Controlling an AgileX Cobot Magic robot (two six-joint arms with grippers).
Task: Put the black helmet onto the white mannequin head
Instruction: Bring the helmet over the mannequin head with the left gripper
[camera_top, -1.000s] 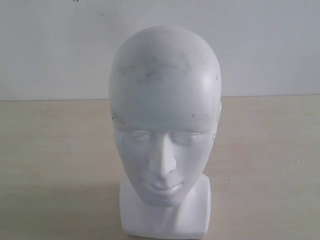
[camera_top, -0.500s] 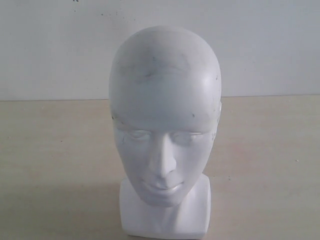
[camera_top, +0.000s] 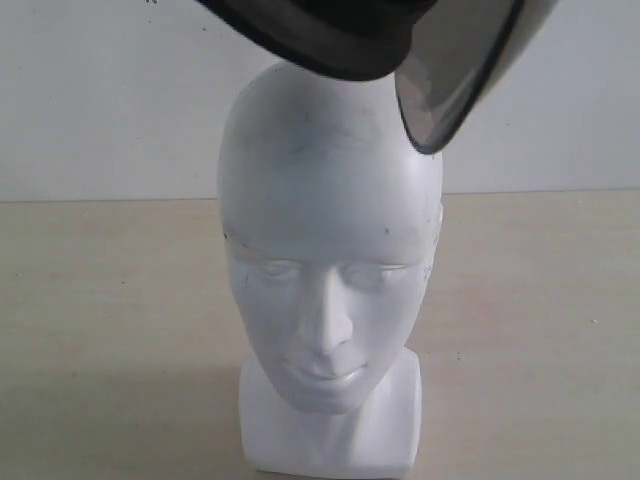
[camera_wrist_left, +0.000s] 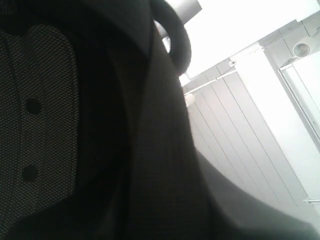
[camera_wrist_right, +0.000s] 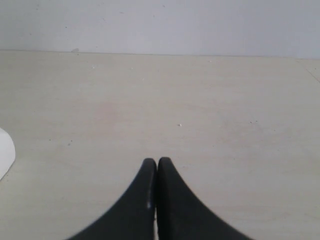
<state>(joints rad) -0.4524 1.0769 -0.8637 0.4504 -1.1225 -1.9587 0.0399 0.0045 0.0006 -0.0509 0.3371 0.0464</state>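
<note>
1. Up at the top, from the left, the black helmet (camera_top: 330, 40) hangs in the air over the white mannequin head (camera_top: 330, 230), and its edge seems to touch the crown.
2. The left gripper's camera sees the helmet's soft dark inside and part of the bright room, so I cannot tell if its jaws are open or closed.
3. The smoky visor (camera_top: 455, 70) hangs down on the right.
4. The right gripper (camera_wrist_right: 157, 162) is over the table (camera_wrist_right: 225, 100), with its jaws closed together and holding nothing.
</note>
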